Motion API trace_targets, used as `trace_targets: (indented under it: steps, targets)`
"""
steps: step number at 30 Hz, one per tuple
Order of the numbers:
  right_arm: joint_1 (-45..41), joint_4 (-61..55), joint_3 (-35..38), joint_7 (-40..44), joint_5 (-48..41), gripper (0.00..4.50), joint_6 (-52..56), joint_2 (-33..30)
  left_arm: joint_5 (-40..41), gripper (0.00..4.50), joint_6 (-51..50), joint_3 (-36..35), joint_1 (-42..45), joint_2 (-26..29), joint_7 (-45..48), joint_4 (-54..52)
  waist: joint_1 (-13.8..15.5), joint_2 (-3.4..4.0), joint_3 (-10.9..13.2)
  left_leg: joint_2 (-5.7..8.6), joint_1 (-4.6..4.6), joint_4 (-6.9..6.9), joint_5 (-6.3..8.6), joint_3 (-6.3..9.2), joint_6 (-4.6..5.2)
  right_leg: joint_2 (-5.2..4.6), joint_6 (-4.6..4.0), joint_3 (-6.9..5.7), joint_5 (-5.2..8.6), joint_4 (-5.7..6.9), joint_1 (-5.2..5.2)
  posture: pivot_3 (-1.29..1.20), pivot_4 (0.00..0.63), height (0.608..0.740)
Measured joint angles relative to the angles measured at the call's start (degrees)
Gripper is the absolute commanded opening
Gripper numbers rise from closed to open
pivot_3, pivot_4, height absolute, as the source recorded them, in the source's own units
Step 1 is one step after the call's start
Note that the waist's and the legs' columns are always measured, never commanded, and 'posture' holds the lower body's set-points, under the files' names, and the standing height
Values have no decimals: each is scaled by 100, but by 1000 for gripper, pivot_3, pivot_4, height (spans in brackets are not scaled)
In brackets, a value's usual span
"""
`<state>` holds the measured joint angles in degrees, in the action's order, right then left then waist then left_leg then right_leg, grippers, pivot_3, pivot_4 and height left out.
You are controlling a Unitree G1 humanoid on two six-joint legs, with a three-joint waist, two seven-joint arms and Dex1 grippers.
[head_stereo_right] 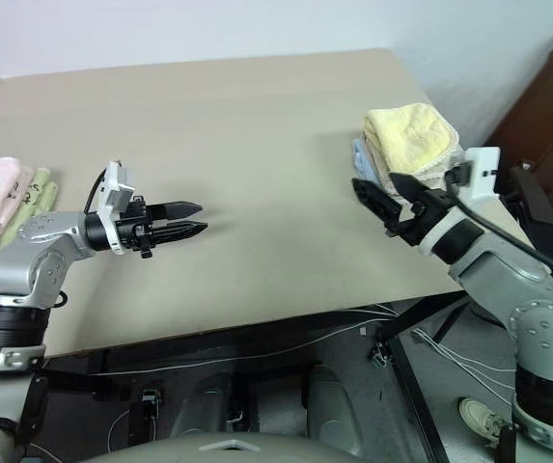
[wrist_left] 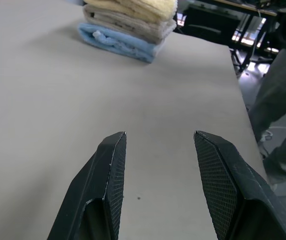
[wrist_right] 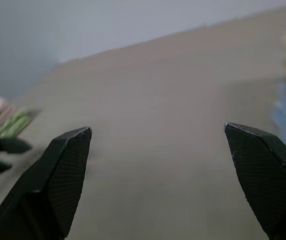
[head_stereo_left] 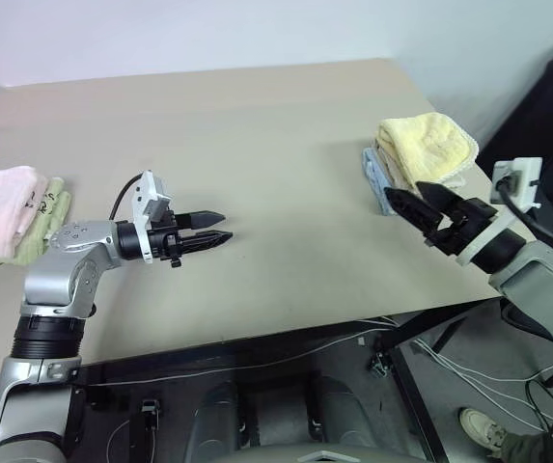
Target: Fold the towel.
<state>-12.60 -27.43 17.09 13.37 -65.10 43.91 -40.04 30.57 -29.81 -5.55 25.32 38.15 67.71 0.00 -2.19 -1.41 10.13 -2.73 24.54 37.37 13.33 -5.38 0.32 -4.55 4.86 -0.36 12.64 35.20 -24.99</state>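
Yellow towel [head_stereo_left: 425, 142] folded atop a stack at the table's [head_stereo_left: 257, 135] right edge, lower layers partly hidden behind my right pincer [head_stereo_left: 419, 204], fingers apart, empty. Left pincer [head_stereo_left: 208, 230] apart over bare mid-table.

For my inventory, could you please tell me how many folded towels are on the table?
5: yellow towel atop beige towel and blue towel at the right edge; pink towel over green towel at left. Others may be hidden.
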Motion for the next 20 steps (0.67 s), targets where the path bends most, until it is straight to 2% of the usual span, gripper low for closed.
trace_targets:
  steps: [3, 8, 11, 15, 20]
  targets:
    - [-180, 191, -548, 598, 851, 4478, -354, -29, 146, 2293, -123, -135, -79, 148, -90, -306, 9, -1, 0, 1, 1, 3, 0, -1, 0, -2, -1, 0, 0, -4, 2, 0, 150, 740]
    - [-295, 564, -1171, 1241, 1789, 4478, -693, -7, 393, 2293, -341, -456, -311, 361, -247, -598, 36, -1, 0, 1, 0, 1, 0, -2, 0, -2, -1, -1, 1, -4, 1, 0, 150, 740]
    - [-478, 745, -1371, 1488, 2065, 4500, -802, 213, 469, 3114, -431, -573, -579, 492, -319, -756, 30, -2, 0, 0, -1, 1, 0, -4, -1, -1, -1, 0, 1, -3, 0, 0, 150, 740]
    - [-643, 1022, -1440, 1851, 2239, 4500, -924, 415, 620, 4447, -559, -727, -776, 535, -542, -1107, 85, -4, 1, 0, 0, 1, 1, -4, -1, -1, -2, -1, 1, -4, 0, 0, 150, 740]
    - [-791, 1324, -1596, 2199, 2557, 4500, -1019, 536, 815, 4479, -722, -940, -974, 632, -721, -1365, 136, -3, 1, 0, -1, 1, 1, -6, -2, -2, -3, -1, 1, -3, -1, 0, 150, 740]
